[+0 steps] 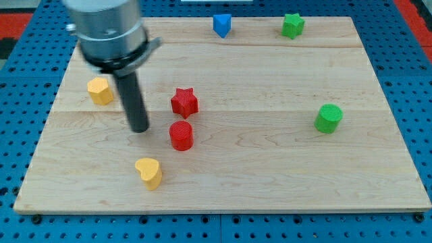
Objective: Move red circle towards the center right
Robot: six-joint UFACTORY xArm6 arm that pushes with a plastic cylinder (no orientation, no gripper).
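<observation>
My tip [139, 128] sits on the desk [270, 182] just left of the red circle [181, 135], not touching it. Red star [183, 102] is right above the circle. There's no gripper here, just the rod.

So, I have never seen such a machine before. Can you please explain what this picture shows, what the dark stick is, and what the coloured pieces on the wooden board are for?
This is one camera view looking down at a wooden board that lies on a blue perforated surface. The grey cylinder at the view's top left is the end of a robot arm. It has no hand; it carries a straight dark rod, and my tip pushes blocks by sliding. Nothing is held.

On the board are small blocks: a red circle, a red star just above it, a yellow block at the left, a yellow heart near the bottom, a green cylinder at the right, and a blue block and a green star at the top.

My tip stands just left of the red circle, apparently not touching it, so a push towards the right looks likely.
</observation>
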